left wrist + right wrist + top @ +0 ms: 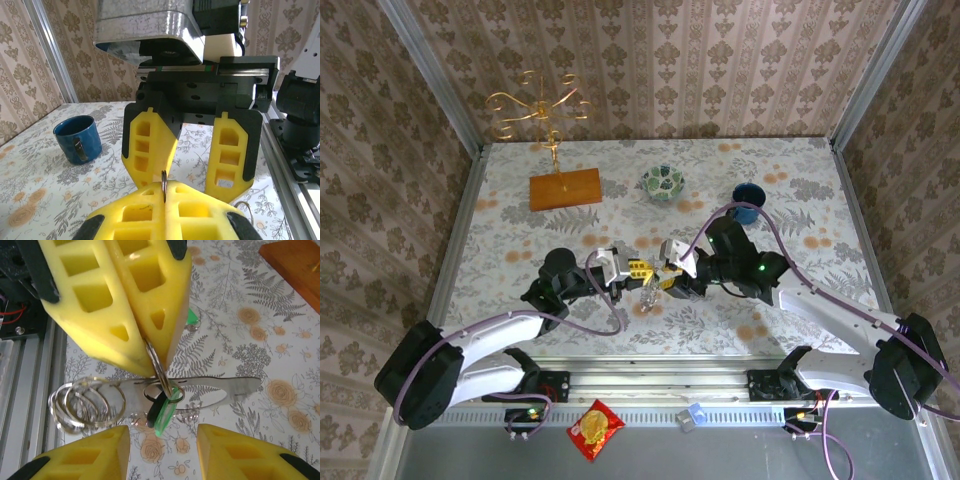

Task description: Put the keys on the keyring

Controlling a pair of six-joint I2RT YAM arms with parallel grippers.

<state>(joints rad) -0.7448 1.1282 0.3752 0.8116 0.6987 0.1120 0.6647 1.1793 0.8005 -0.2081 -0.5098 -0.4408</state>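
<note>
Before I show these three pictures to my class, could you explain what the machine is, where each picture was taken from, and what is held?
Two robot arms are bolted at a table's near edge. The overhead picture looks down on both; the other two come from a camera on each wrist. The left gripper, yellow-fingered, is shut on the keyring; a green-headed key hangs just below it. The right gripper faces it, open, holding nothing. On the floral table stand a blue mug, a patterned green bowl and a gold wire stand.
</note>
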